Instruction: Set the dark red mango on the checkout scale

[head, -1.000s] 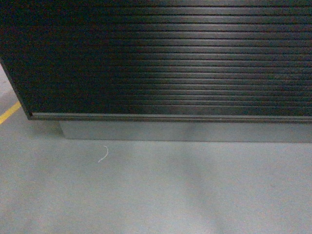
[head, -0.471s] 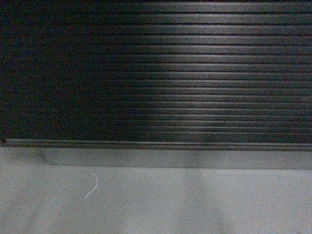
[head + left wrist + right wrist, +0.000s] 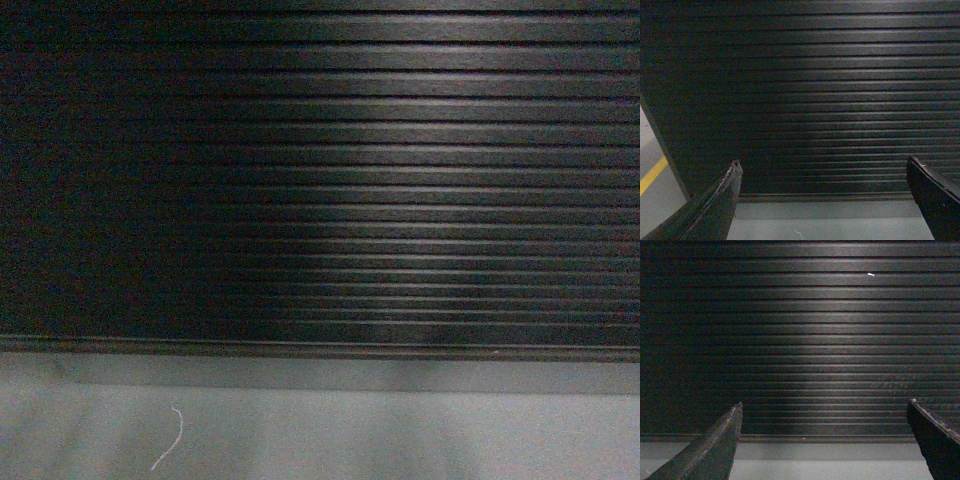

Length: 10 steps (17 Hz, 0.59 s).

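- The checkout (image 3: 330,180) front fills every view; a white thread (image 3: 170,440) is seen below it.
- Left gripper (image 3: 822,167) and right gripper (image 3: 822,407) are spread wide, empty, facing its ribs.

The left gripper (image 3: 822,200) and right gripper (image 3: 822,440) each hung with jaws spread wide and nothing between them, fingertips showing at 7 and 5 o'clock in their wrist views.

All views are dimly lit, w/ a blue-green cast. A soft band of light is seen across the centre-right ribs of the checkout (image 3: 400,200) panel; the left side is lost in shadow. Fine grain is noted; the floor (image 3: 400,440) appears slightly blurred.
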### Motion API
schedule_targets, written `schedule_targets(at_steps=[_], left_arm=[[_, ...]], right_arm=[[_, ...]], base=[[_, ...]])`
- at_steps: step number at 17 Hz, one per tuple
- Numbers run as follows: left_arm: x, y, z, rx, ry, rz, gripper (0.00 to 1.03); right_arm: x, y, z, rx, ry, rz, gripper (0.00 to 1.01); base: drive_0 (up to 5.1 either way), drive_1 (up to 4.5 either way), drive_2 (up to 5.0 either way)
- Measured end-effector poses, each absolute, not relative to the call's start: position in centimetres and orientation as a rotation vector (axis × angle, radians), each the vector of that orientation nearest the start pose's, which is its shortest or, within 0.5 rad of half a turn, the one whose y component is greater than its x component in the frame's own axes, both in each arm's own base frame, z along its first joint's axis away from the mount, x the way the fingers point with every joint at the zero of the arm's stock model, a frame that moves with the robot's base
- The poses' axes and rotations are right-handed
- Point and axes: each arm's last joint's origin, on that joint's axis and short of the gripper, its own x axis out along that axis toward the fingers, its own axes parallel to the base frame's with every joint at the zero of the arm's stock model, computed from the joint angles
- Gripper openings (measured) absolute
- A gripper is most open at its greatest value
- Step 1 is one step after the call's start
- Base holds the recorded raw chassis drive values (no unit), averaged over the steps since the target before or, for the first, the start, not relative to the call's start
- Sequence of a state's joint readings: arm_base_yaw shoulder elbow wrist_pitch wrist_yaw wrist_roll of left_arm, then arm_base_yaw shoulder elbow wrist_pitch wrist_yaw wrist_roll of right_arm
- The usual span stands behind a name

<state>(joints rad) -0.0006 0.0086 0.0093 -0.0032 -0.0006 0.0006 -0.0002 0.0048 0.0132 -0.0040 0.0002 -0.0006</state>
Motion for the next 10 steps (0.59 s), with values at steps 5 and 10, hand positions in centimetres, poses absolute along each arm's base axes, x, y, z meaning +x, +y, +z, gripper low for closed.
schedule_targets(at_steps=[5, 10], left_arm=[[9.77, -0.01, 16.59, 0.001, 0.001, -0.001, 0.98], [9.77, -0.01, 16.53, 0.0, 0.007, 0.0, 0.98]], right_arm=[[9.72, 0.0, 16.73, -0.001, -0.006, 0.0, 0.98], [9.72, 0.0, 16.71, -0.001, -0.003, 0.0, 0.98]], base=[[0.0, 3.03, -3.0], [0.0, 1.22, -1.2]])
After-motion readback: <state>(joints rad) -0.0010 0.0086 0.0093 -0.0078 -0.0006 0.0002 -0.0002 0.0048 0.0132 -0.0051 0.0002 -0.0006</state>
